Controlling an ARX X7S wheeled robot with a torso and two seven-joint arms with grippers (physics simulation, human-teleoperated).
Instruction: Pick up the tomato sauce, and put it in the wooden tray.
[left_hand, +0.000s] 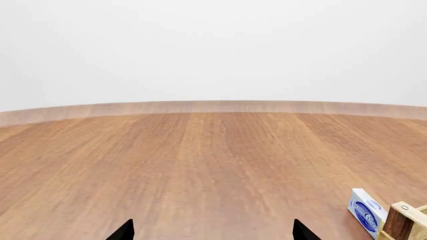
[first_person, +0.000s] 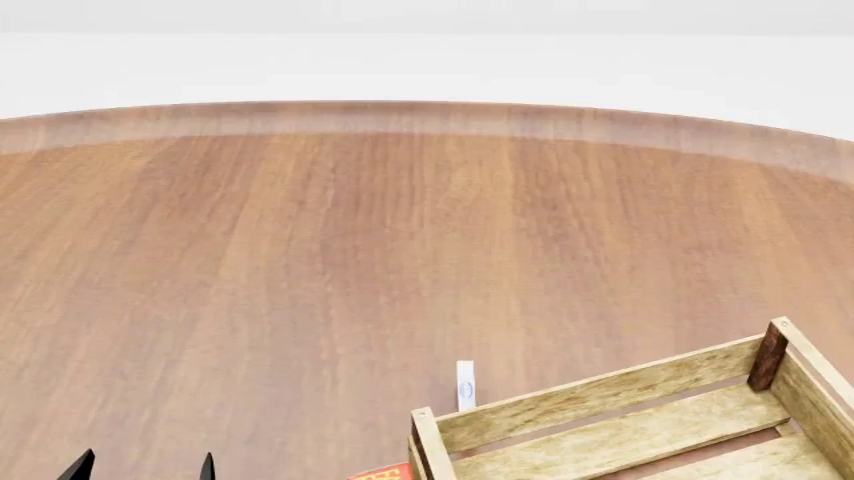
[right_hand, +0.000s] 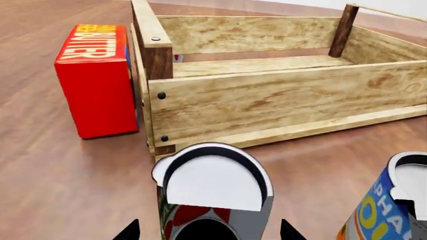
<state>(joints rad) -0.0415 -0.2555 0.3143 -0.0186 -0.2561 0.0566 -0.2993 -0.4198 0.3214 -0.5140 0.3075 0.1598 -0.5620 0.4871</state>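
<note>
Standing upright on the wooden surface (right_hand: 60, 170) just before the wooden tray (right_hand: 267, 102), the tomato sauce (right_hand: 212, 192) shows a plain white top and a red-and-green label. Right fingers (right_hand: 208, 231) spread on either side of it, not touching. Left fingers (left_hand: 212, 231) also apart.

The wooden floor (right_hand: 60, 180) carries the wooden tray (right_hand: 267, 105), a red butter box (right_hand: 100, 82) at its nine o'clock, the tomato sauce (right_hand: 213, 192) at six, and a blue-and-yellow can (right_hand: 383, 212).
</note>
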